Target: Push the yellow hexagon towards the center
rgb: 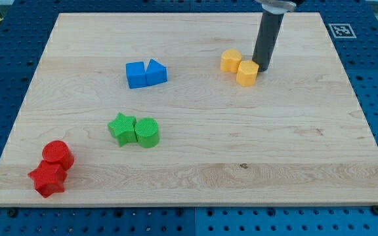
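Note:
Two yellow blocks sit side by side in the upper right part of the wooden board (189, 151). The yellow hexagon (247, 73) is the right one. The other yellow block (230, 60) touches it on its upper left; I cannot make out its shape. My tip (262, 68) stands on the board just to the right of the yellow hexagon, touching it or nearly so. The dark rod rises from there to the view's top edge.
A blue cube (135, 75) and a blue triangle (156, 71) sit together at upper left. A green star (122, 128) and a green cylinder (147, 132) sit left of centre. A red cylinder (58, 154) and a red star (48, 179) sit at lower left.

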